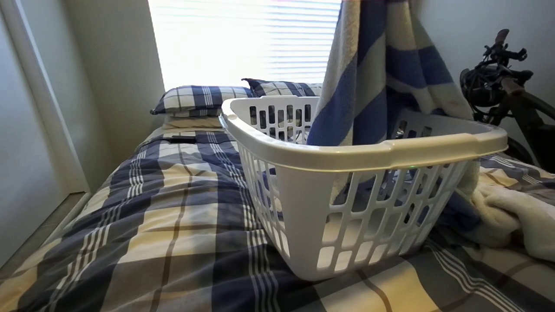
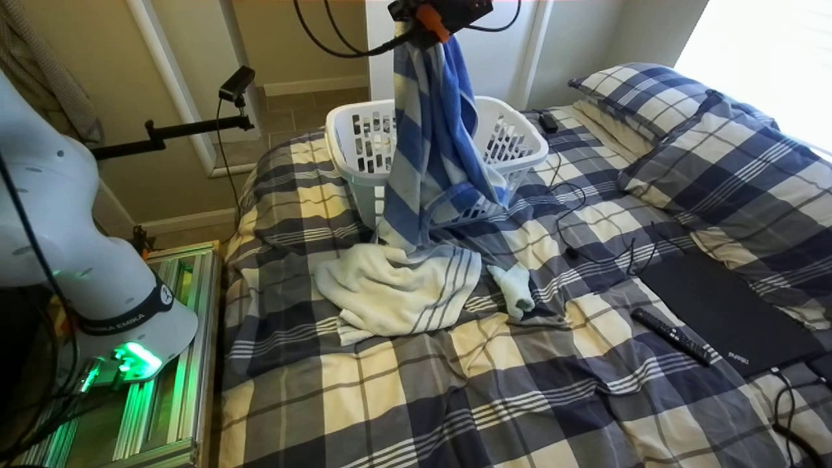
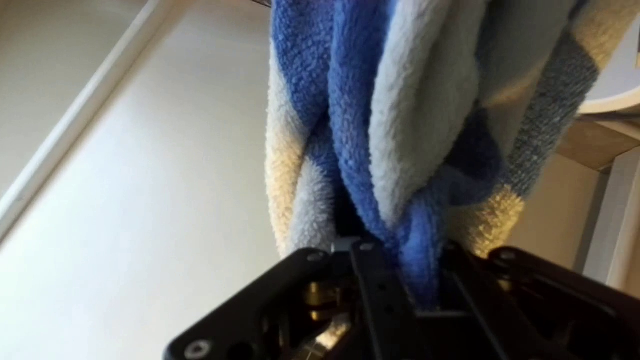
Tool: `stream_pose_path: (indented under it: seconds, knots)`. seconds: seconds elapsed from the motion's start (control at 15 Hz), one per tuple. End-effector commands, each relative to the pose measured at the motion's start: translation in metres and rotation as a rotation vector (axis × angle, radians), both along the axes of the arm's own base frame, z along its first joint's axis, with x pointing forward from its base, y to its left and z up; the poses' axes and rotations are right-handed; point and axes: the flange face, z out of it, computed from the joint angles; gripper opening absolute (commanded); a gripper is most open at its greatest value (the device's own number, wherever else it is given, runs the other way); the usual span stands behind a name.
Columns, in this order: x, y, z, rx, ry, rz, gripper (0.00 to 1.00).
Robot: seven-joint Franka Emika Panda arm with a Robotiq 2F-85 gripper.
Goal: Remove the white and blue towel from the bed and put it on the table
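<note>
Because the white and blue towel hangs straight below the tool, its long axis nearly upright, the coming move turns on what lies under and beside it; the tool is clamped on a bunch of its folds at the top, from which it widens downward at the side of the white laundry basket; some of it seems to cross the basket's rim, though how much sits inside I cannot tell; its lowest corner hangs at the cream cloth on the bed, touching or just above, I cannot say which; so I judge the towel not yet clear, calling for a straight lift past the rim before any sideways travel; the receiving worktop I cannot make out.
</note>
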Motion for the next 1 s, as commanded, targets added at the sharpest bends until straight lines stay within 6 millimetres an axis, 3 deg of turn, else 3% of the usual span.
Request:
stream_pose_path:
  seconds: [0.0, 0.33, 0.53, 0.87, 0.93]
  knots:
    - [0.034, 0.05, -0.041, -0.093, -0.097, 0.084, 0.04]
    - [0.047, 0.082, -0.103, -0.319, -0.189, 0.2, 0.04]
    - [0.042, 0.084, -0.135, -0.439, -0.191, 0.241, 0.04]
    - [0.034, 0.077, -0.162, -0.573, -0.217, 0.295, 0.04]
    - [0.033, 0.076, -0.165, -0.579, -0.218, 0.292, 0.41]
